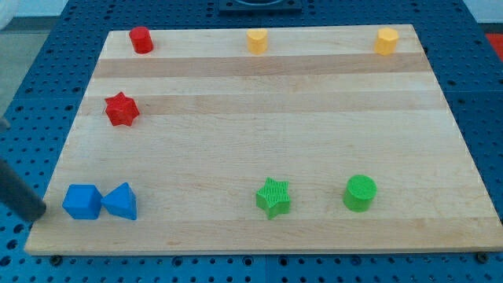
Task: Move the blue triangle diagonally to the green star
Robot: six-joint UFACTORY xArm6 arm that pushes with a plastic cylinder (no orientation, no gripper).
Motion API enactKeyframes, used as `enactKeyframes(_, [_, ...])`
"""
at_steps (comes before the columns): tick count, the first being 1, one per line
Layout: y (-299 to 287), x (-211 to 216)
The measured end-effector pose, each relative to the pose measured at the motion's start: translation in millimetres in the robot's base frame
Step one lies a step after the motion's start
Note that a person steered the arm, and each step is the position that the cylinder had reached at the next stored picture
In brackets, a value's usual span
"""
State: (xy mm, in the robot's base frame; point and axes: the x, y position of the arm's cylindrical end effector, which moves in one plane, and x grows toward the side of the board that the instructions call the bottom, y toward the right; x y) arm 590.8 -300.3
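On a pale striped wooden board [259, 86], 2 blue blocks, 2 red, 2 green and 2 yellow are seen.

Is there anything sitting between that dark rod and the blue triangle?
Yes: in the camera view, the blue cube sits between my tip and the blue triangle, touching the triangle.
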Motion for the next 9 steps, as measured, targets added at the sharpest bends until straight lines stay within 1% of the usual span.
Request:
enactKeyframes(1, [11.5,27.1])
enactKeyframes(3, [85.5,25.0])
enactKeyframes(4, [102.2,16.6])
enactKeyframes(9, [115.3,-81.4])
